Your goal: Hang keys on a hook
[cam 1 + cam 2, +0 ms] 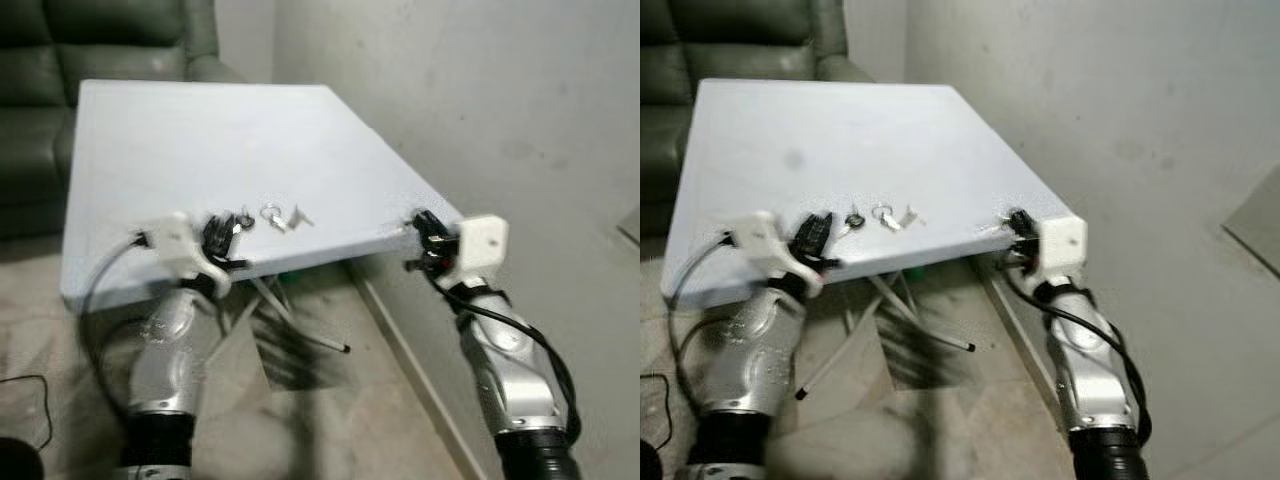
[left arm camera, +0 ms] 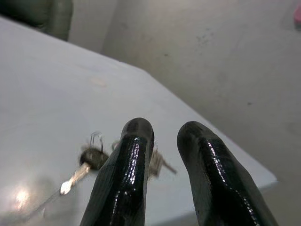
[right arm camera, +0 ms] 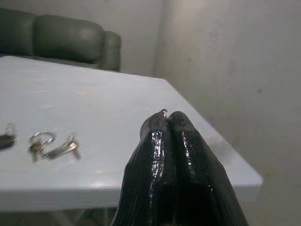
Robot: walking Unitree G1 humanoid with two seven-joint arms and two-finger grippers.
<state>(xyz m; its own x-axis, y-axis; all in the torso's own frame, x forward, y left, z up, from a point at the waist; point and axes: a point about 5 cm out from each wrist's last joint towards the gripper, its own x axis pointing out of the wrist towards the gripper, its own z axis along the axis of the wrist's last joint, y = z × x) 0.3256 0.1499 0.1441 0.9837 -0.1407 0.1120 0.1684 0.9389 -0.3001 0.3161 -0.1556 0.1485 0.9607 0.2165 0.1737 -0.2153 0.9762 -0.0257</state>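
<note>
Right now the keys (image 1: 283, 216) lie flat on the pale counter (image 1: 230, 130), close to its near edge, a ring with a couple of blades splayed to one side. Just beside them, toward the robot's left, lies a separate dark-headed key (image 2: 91, 160).

The left end effector (image 1: 228, 238) is well above the near edge, not far from that dark key, its two black fingers (image 2: 127, 179) set slightly apart with nothing between them; in its wrist view both the dark key and the ring bunch lie below the tips. That placement does not read as a lineup for a pickup, though the narrow gap is suited to pinching something thin.

The right end effector (image 1: 422, 232) is at the counter's right corner, well apart from the keys. Its fingers (image 3: 162, 155) are pressed together, and a tiny bit of metal pokes out at the tips; I cannot tell what it is.

A dark green sofa (image 1: 60, 60) stands behind the counter, and a bare wall (image 1: 480, 110) runs along the right. No hook is visible, so hanging is likely some way off.
</note>
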